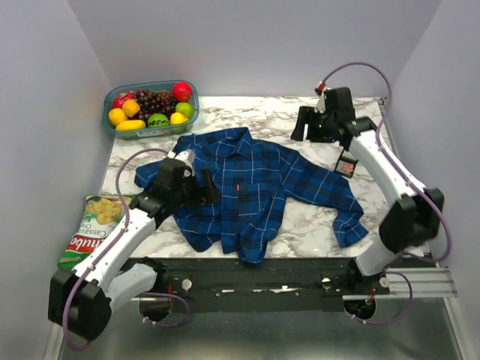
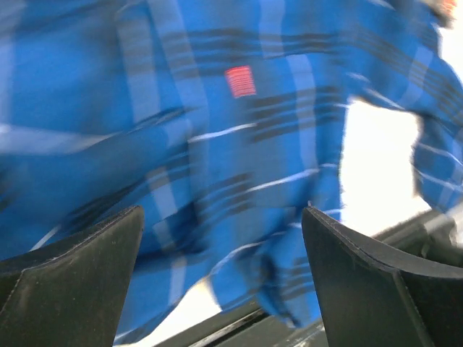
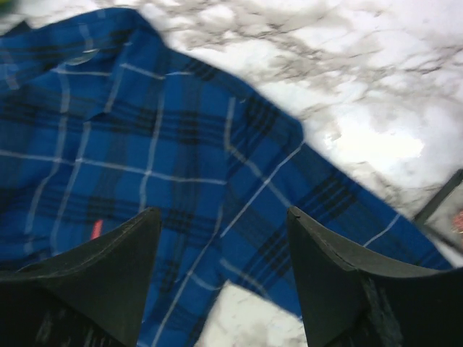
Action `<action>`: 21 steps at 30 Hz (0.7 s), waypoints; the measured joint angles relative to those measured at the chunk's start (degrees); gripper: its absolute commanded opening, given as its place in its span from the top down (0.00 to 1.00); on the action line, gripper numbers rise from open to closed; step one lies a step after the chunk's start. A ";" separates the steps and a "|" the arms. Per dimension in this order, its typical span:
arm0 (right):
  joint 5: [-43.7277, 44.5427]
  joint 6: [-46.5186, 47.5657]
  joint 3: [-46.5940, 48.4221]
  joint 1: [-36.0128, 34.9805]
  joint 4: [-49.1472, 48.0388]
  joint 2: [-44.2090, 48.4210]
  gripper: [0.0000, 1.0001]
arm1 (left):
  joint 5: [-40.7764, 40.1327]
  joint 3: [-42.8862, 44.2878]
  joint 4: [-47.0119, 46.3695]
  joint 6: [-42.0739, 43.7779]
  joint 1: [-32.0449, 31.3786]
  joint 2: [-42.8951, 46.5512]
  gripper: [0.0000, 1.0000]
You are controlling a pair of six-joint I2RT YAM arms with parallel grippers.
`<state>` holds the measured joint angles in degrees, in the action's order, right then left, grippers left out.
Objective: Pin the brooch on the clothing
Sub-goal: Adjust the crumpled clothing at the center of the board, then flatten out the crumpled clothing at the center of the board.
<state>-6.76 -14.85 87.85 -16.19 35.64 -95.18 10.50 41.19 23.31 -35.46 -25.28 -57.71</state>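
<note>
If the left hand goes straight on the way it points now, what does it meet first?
Probably the shirt: the left hand is open, with blue plaid cloth filling its gap. Depth is unclear.

Snack bag [image 1: 96,226]: "Cassava" readable; red brand lettering partly hidden. Red tag [image 2: 240,81] on shirt [image 1: 259,191]: illegible.

One shirt [image 1: 255,191], one fruit tub [image 1: 161,133], one snack bag [image 1: 94,225], one case [image 1: 346,163]

Marble desk inside a pale lavender enclosure

White, grey-veined desk [image 1: 247,112] boxed in by a plain back wall [image 1: 255,45], left wall [image 1: 37,112] and right wall [image 1: 450,112]; black frame [image 1: 255,274] along its near edge; soft, even light; bright glare on the marble in the right wrist view.
</note>
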 measured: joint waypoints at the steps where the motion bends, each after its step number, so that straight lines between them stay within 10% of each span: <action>1: -0.46 -0.87 -3.76 -0.79 -1.79 3.56 0.22 | 0.02 -1.90 0.50 -0.52 2.34 1.46 0.01; 10: -2.62 -9.57 -27.71 -16.22 -9.42 15.37 0.25 | 0.94 -9.53 -1.92 -3.10 11.61 1.22 0.12; 14: -4.92 -13.57 -33.22 -19.52 -13.49 14.51 0.26 | 1.55 -7.63 -7.23 -2.91 11.67 -6.88 0.34; 21: -5.35 -18.53 -34.91 -19.80 -19.80 7.72 0.29 | 2.14 -1.68 -14.43 -2.03 11.52 -21.75 0.39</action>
<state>-12.12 -33.39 52.95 -35.99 15.84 -87.46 12.64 39.51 8.88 -37.50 -13.76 -79.46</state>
